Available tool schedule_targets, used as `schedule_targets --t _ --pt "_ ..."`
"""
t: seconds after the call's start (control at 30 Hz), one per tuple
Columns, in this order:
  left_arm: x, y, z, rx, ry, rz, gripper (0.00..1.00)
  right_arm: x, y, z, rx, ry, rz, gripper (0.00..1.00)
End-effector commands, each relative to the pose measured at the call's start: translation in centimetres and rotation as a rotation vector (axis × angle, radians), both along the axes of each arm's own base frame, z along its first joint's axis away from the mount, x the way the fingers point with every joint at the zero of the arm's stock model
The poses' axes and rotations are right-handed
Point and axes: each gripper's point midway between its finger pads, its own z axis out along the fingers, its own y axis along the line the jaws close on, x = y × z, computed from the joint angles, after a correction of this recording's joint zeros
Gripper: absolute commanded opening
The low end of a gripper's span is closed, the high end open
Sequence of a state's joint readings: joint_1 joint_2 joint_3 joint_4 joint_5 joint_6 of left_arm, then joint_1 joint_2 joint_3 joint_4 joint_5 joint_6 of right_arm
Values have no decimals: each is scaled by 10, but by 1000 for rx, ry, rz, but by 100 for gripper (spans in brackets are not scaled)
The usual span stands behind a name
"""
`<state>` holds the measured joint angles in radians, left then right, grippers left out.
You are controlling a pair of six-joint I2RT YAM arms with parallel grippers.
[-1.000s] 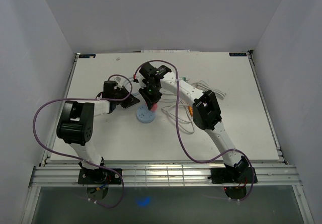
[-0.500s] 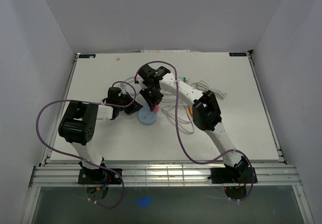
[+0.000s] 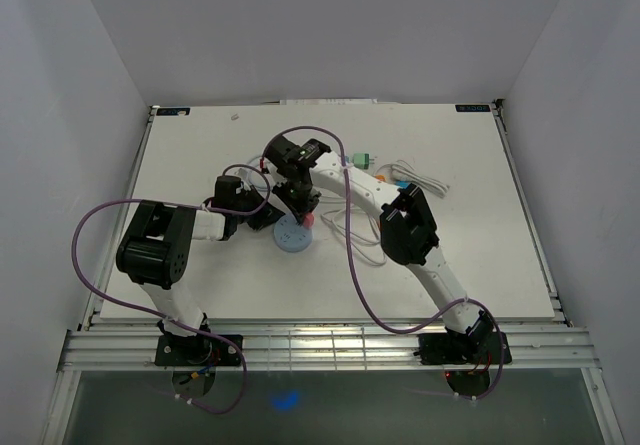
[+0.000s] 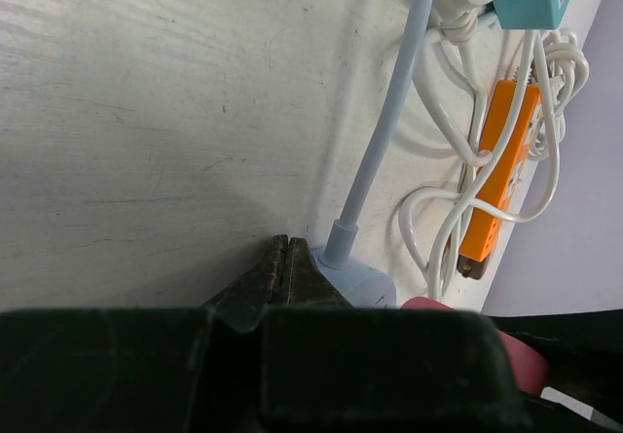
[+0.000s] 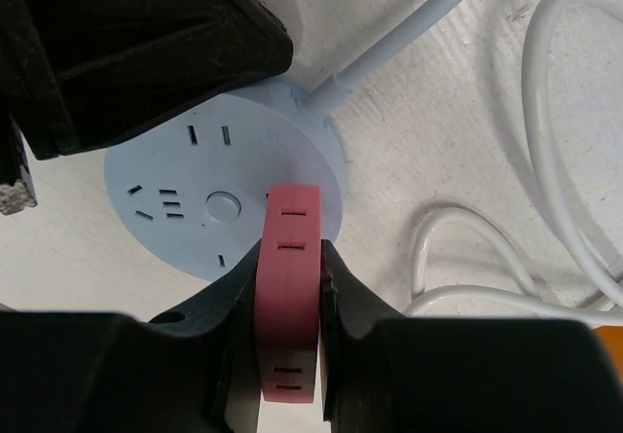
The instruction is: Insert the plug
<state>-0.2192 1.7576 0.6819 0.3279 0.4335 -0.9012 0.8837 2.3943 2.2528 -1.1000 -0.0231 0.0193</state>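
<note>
Right wrist view: note pink plug (image 5: 290,248) clamped by flat sides in right tool (image 5: 290,302), over edge of round blue socket (image 5: 185,195) on table (image 5: 409,92); contact with socket not discernible. Note left tool (image 4: 282,270) with fingers together, tips against socket base beside cable (image 4: 384,151). Treat plug as light, rigid, smooth plastic, likely to slip under push. Grip mid-body on flat sides, clear of pins. Press straight down; avoid twisting.

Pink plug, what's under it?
The round blue socket lies under the pink plug, slots and a middle button showing beside it. The right gripper pinches the plug. The plug covers the patch right below, so its prongs cannot be seen.
</note>
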Motion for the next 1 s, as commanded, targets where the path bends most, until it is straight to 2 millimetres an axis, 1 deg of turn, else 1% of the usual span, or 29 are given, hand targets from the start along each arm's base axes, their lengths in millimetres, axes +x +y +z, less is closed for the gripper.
schedule_targets --t 0.0,0.2,0.27,0.3,0.4,0.5,0.57,0.63,0.67,0.7,0.77,0.8,0.83,0.87,0.9,0.93,0.97 --pt "-7 -3 6 -7 -1 -2 0 -13 0 5 -15 2 11 8" --pt "-9 0 2 2 12 20 0 -19 4 8 -9 1 9 8" --pt "-9 1 0 5 20 29 0 -19 8 11 -7 -5 5 8" --pt "-10 0 0 5 23 29 0 -16 2 8 -45 -25 -9 8" --pt "-12 -1 -3 4 36 43 0 -16 3 9 -54 -33 -33 8" --pt "-11 1 -3 12 36 48 0 -13 -4 9 -87 -54 -60 8" --pt "-9 6 -3 21 45 54 0 -12 -7 10 -95 -65 -67 8" --pt "-7 18 0 0 51 57 0 -10 -11 14 -98 -83 -74 8" --pt "-7 24 1 -7 54 65 0 -9 -10 18 -85 -91 -75 8" --pt "-5 34 8 -14 43 82 0 -9 -10 20 -82 -95 -76 8" --pt "-9 41 12 -19 39 92 0 -8 -8 23 -72 -101 -73 8" --pt "-12 46 14 -17 46 101 9 -8 -7 24 -68 -99 -69 8" --pt "-14 46 22 -15 24 94 23 -9 -7 23 -69 -98 -66 8" --pt "-15 48 26 -8 18 96 34 -8 -7 22 -70 -99 -63 8" --pt "-20 50 25 5 39 99 43 -9 -7 22 -68 -96 -59 8" --pt "-21 52 35 15 12 100 50 -9 -7 21 -69 -93 -58 8" --pt "-25 52 37 16 12 97 50 -9 -7 22 -66 -96 -57 8"
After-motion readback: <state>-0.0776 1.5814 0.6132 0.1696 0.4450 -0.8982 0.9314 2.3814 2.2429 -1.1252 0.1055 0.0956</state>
